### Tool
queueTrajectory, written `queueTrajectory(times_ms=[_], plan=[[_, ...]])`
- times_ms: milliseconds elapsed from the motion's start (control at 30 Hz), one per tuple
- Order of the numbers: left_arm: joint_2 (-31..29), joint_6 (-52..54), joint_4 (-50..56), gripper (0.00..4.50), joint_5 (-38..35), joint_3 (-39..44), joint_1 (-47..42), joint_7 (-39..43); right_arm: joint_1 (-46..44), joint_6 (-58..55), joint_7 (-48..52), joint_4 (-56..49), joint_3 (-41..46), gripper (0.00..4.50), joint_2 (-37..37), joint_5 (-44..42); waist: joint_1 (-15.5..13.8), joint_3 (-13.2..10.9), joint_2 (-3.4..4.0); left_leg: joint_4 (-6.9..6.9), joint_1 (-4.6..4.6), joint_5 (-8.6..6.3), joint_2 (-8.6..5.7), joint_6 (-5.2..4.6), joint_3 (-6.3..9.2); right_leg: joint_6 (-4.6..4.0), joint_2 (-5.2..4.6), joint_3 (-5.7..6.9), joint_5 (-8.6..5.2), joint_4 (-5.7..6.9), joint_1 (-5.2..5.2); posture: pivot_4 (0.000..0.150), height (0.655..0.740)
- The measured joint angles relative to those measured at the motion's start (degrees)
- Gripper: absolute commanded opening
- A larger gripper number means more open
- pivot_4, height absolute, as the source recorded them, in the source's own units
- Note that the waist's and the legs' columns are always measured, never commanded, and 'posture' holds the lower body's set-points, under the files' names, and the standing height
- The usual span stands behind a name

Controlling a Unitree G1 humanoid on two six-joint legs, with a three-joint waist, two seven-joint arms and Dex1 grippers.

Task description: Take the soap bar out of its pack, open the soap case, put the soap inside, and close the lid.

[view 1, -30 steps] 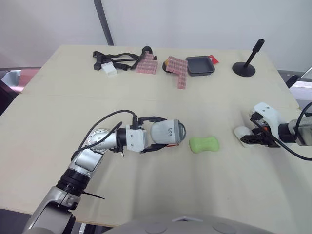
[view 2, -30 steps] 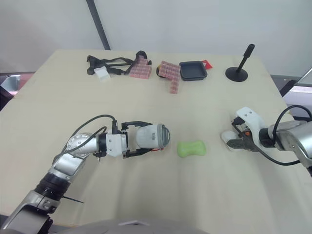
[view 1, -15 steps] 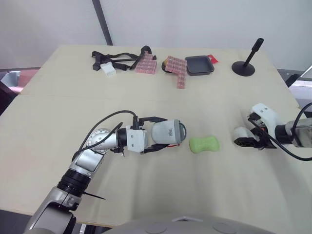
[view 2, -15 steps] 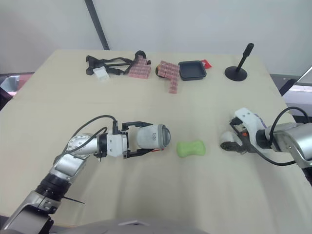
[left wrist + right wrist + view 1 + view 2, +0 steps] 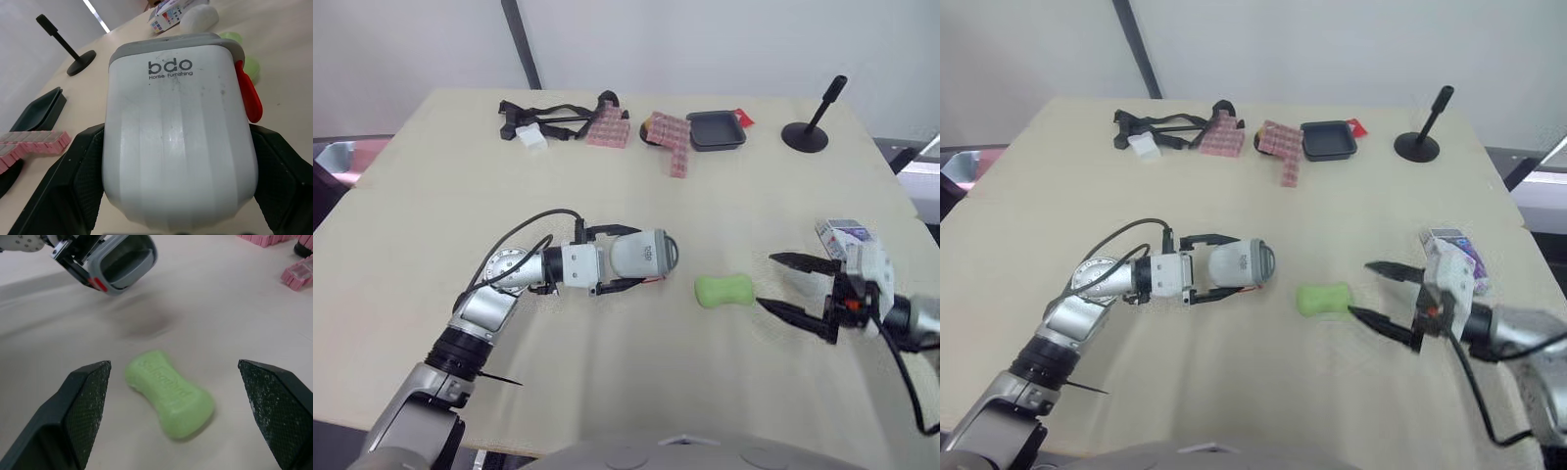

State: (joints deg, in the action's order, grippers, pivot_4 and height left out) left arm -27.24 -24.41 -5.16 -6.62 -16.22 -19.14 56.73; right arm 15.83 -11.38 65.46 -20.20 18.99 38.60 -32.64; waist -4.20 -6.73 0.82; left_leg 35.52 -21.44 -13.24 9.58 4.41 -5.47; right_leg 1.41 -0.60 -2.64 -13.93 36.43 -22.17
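Note:
The green soap bar lies bare on the table, near its middle. To its left, my left gripper is shut on the white soap case, which lies on its side with its grey-rimmed end and red latch turned toward the soap. My right gripper stands open just right of the soap, with a finger on either side of its line and nothing between them. In the right wrist view the soap lies ahead of those spread fingers. The white and purple soap pack lies behind the right wrist.
Along the far edge lie black straps, pink block strips, a black tray and a black stand. The table's right edge runs close to the right arm.
My right gripper left the spot by the pack, swung left toward the soap and opened wide. The left gripper with the case shifted slightly away from me.

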Motion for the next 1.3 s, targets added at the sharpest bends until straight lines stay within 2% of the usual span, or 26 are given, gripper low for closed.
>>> queueTrajectory(times_ms=[200,400,700,1300], plan=[[-0.3,1.1,-0.6,3.48,-0.5,0.0,-0.3,1.3,7.4,21.3,5.5,5.0,-3.4,4.47,-5.8,7.3,1.0,0.0,-0.07,0.04,0.04,-0.10,0.05,-0.33,0.05,-0.01,-0.01,0.11,-0.01,0.07,0.02,0.150,0.7400],[-0.9,3.0,-0.6,3.48,-0.5,0.0,-0.2,2.6,8.9,30.6,6.1,8.0,-8.4,4.47,-7.3,10.2,1.7,0.0,-0.07,0.04,0.05,-0.08,0.00,-0.40,0.07,-0.01,-0.07,0.12,0.00,0.08,0.05,0.150,0.7400],[-4.1,18.3,4.2,3.48,-2.4,-0.7,-1.6,6.4,8.0,31.1,1.6,8.0,-9.8,4.47,-7.3,10.9,1.6,0.0,-0.07,0.03,0.05,-0.07,-0.01,-0.39,0.09,0.00,-0.07,0.15,0.00,0.07,0.06,0.150,0.7400],[-8.9,37.2,17.7,3.48,5.3,-9.4,-7.2,10.7,9.2,29.8,-1.8,5.7,-10.2,4.47,-6.4,10.2,1.4,0.0,-0.07,-0.12,0.07,0.07,-0.04,-0.14,0.09,0.01,-0.09,0.16,0.00,-0.08,0.12,0.150,0.7400]])
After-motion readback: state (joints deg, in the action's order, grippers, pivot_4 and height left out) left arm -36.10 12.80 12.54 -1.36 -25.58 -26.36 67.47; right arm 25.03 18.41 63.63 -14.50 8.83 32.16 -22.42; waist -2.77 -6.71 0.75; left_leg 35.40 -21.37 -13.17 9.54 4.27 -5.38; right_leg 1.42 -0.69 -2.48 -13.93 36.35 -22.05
